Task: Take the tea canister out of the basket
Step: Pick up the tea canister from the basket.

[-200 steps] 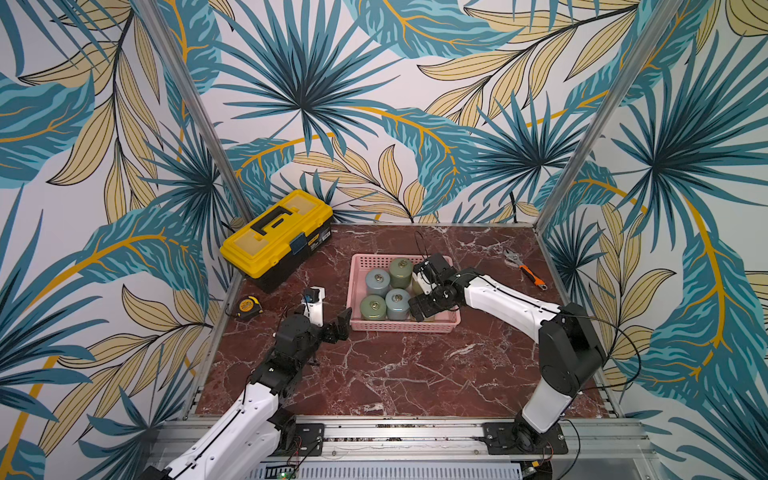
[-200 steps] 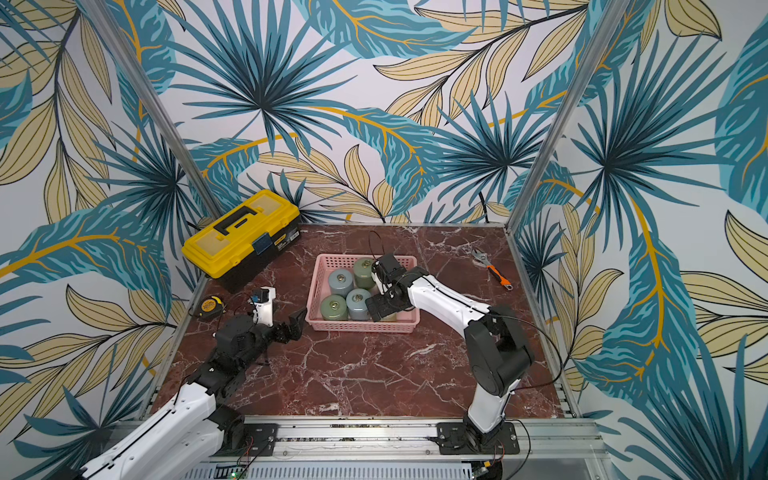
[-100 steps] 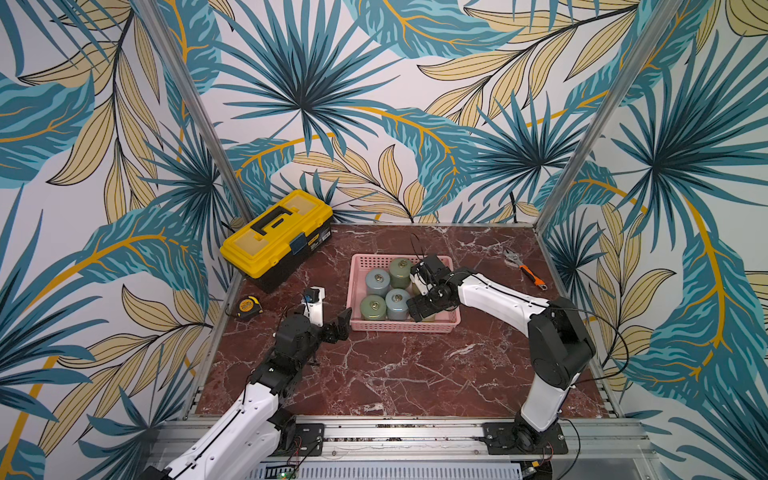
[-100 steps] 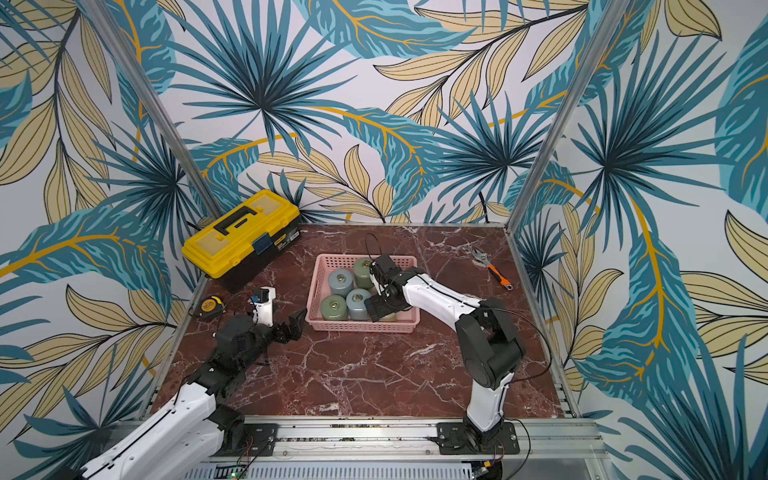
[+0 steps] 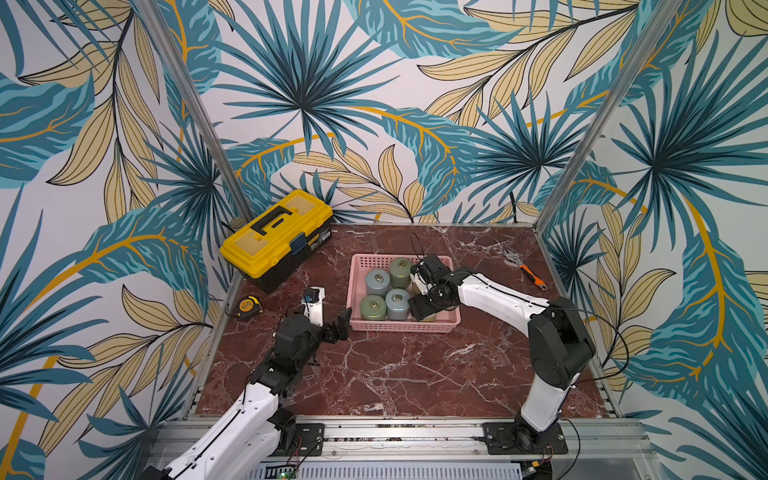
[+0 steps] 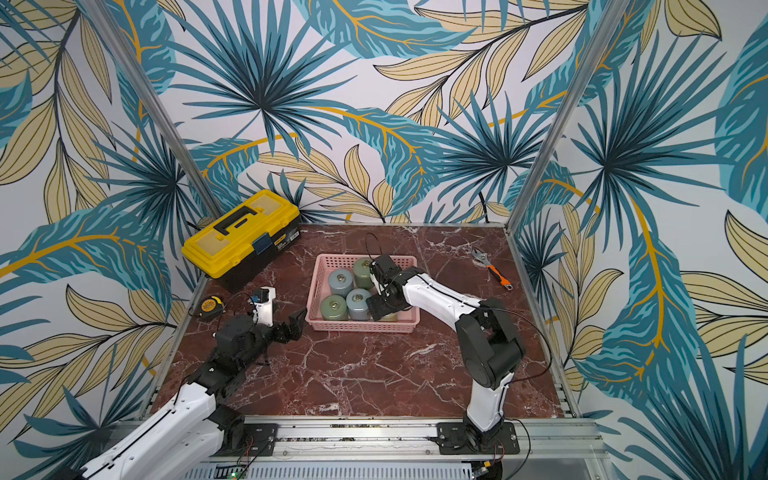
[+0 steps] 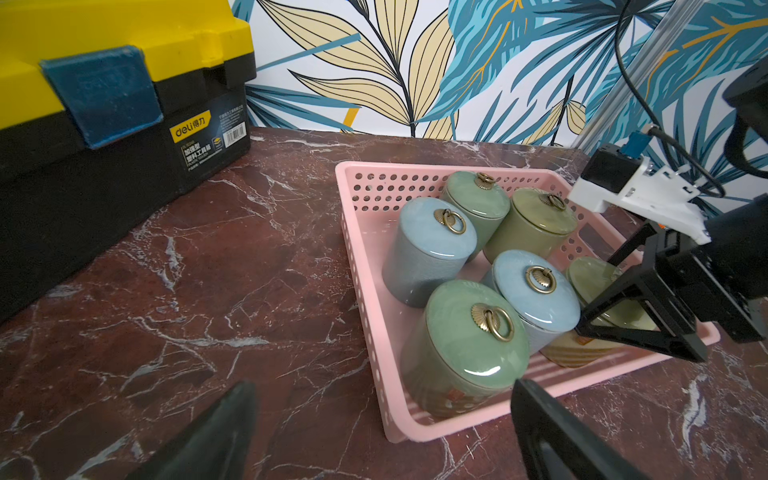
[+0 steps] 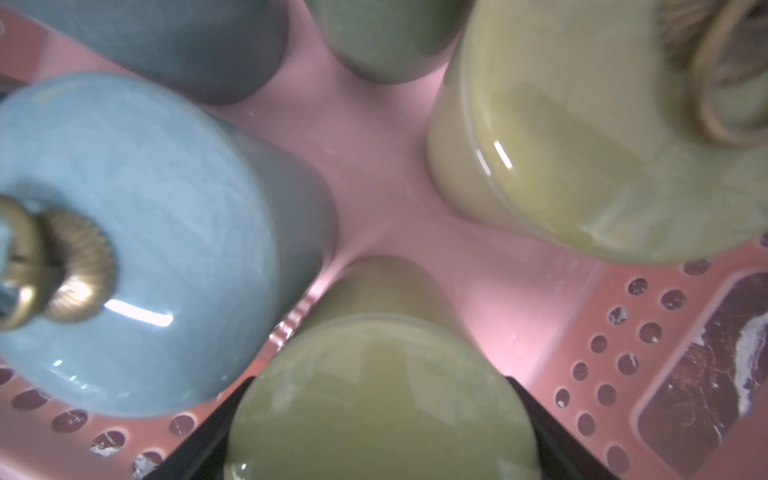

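The pink basket (image 5: pixel 405 328) (image 6: pixel 361 326) (image 7: pixel 361 257) holds several lidded tea canisters in blue-grey (image 5: pixel 377 281) and green (image 5: pixel 372 306). My right gripper (image 5: pixel 424 297) (image 6: pixel 384 299) (image 8: pixel 379 380) reaches down into the basket's near right corner. Its jaws flank an olive-green tea canister (image 8: pixel 374 424) (image 7: pixel 598 274) that stands on the basket floor. In the right wrist view the black fingers (image 8: pixel 540 419) lie against both sides of the lid with no gap showing; I cannot tell whether they grip. My left gripper (image 5: pixel 338 326) (image 7: pixel 382 384) hangs open just outside the basket's near left corner, holding nothing.
A yellow-and-black toolbox (image 5: pixel 276 237) stands at the back left. A tape measure (image 5: pixel 248 306) lies by the left edge. An orange-handled wrench (image 5: pixel 524 269) lies at the back right. Bare marble table spreads in front of the basket.
The right gripper has sunk a little round the olive canister and its jaws have narrowed toward it. The left arm has not moved.
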